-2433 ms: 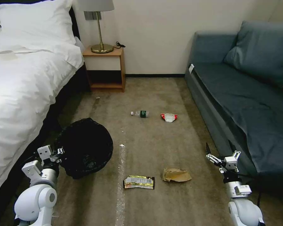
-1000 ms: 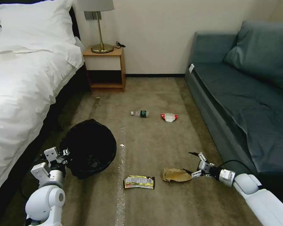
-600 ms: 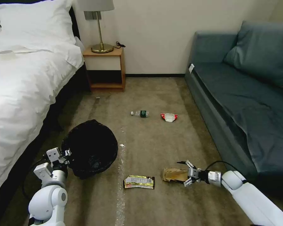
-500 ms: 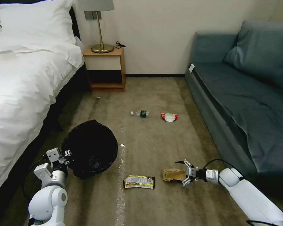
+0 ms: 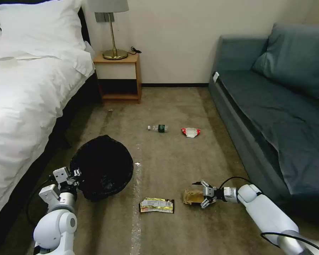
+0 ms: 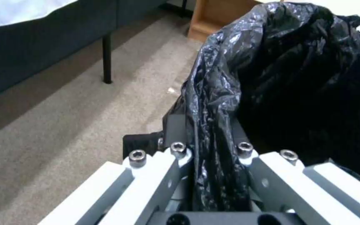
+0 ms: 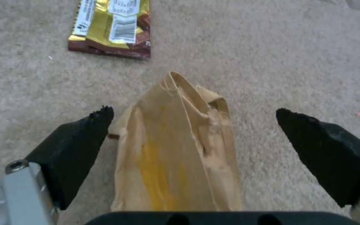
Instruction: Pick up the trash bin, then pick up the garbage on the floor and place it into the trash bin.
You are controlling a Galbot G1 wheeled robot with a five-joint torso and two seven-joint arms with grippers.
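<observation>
Room: carpet floor (image 5: 173,159) between a white-sheeted bed (image 5: 24,88) on the robot's left and a grey-blue sofa (image 5: 273,106) on its right; wooden nightstand (image 5: 118,76) with a brass lamp (image 5: 111,32) against the far wall.

Left tool (image 5: 71,174): low beside the bed, pressed together on the near edge of the trash bin (image 5: 102,166). In the left wrist view the fingers (image 6: 176,131) pinch a bunched fold of the black liner (image 6: 297,81).

Trash bin: held at its rim by the left tool, mouth open toward the camera, black liner covering it; whether its base touches the carpet I cannot tell.

Right tool (image 5: 201,194): reached low across the carpet, spread wide, one finger on each side of the tan paper (image 5: 192,196). In the right wrist view one black fingertip (image 7: 84,137) sits just beside the paper (image 7: 176,156); the other stands apart from it.

Tan paper: crumpled, lying on the carpet between the open fingers, not lifted.

Snack wrapper (image 5: 157,205): flat on the carpet, near the paper, on the bin's side of it.

Bottle (image 5: 158,128): on its side, farther out toward the nightstand.

Red-and-white wrapper (image 5: 190,132): near the bottle, on the sofa side.
</observation>
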